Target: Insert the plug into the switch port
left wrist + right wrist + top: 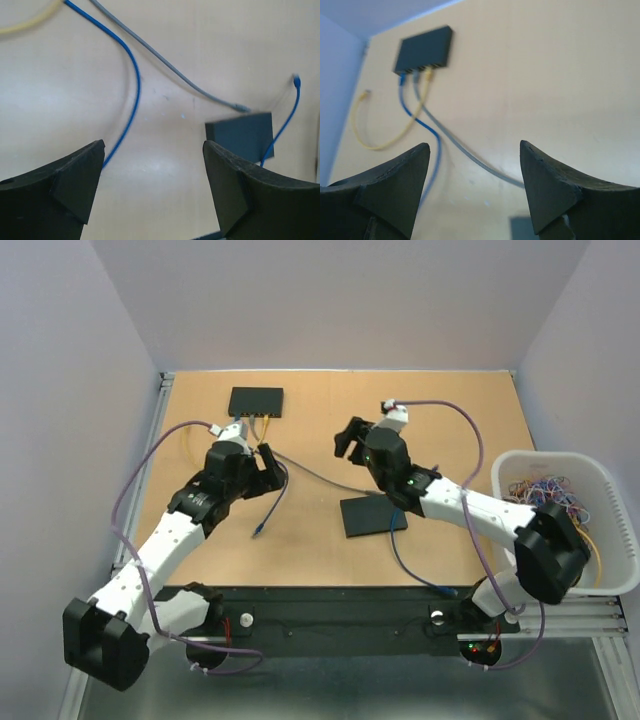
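Left gripper (154, 147) and right gripper (475, 146) are spread, empty. Best to pinch the near blue plug (257, 532) behind its tip, then push straight into the far switch (255, 401).

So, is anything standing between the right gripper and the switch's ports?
Nothing solid that shows. From the open right gripper to the switch there is bare table, crossed only by the blue cable, grey cable and yellow cable lying flat, all plugged in. The left gripper sits in front of the switch, off that line.
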Motion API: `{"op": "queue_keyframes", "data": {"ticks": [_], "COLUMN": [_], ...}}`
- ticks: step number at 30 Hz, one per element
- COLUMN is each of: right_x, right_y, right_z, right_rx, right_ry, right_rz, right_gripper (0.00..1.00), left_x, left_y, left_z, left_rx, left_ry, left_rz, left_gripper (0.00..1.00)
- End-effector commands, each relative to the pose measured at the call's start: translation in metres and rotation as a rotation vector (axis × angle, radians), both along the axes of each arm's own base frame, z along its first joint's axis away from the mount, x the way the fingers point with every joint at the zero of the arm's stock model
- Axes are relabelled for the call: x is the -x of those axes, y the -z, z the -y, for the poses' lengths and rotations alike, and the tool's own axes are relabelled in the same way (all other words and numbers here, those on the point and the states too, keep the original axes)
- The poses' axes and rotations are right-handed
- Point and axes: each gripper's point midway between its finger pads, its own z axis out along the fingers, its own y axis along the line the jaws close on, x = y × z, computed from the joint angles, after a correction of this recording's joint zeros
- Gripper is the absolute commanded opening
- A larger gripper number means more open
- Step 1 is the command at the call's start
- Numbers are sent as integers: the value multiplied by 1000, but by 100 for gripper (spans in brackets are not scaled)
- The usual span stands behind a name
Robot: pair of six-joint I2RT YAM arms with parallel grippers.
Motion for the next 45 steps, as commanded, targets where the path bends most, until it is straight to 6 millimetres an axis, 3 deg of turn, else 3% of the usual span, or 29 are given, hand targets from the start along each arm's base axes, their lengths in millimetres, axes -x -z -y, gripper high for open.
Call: {"op": "queue_keyframes", "data": {"ticks": [1,2,3,6,11,15,24,27,33,38,41,43,45], "right_x": [39,56,64,90,115,119,108,98,88,88,95,95,96], "right_y": [59,85,80,110,136,142,163,163,165,168,185,183,195], "right_z": [72,91,98,118,148,161,162,153,130,81,48,25,13], "right_rx": [67,125,86,110,149,193,245,237,213,125,80,25,5], "right_ry": [211,236,253,265,332,375,397,369,254,6,-157,-257,-297], "right_rz": [-156,-221,-225,-306,-374,-382,-447,-438,-410,-394,-426,-407,-434], "right_gripper": [77,77,78,78,79,79,81,74,50,39,33,29,27], "left_x": [3,5,4,13,14,17,16,16,20,30,36,39,41], "left_y": [9,15,30,58,76,93,123,124,125,128,126,126,120], "left_z": [55,63,72,96,136,167,184,187,191,194,192,187,184], "left_rx": [97,106,107,93,110,86,48,51,56,79,95,93,101], "left_ry": [100,119,137,179,240,288,302,307,319,341,349,345,337], "left_rz": [10,-4,-32,-98,-117,-148,-203,-204,-205,-219,-215,-213,-203], "left_gripper": [90,90,89,89,88,88,87,86,86,85,85,85,85]}}
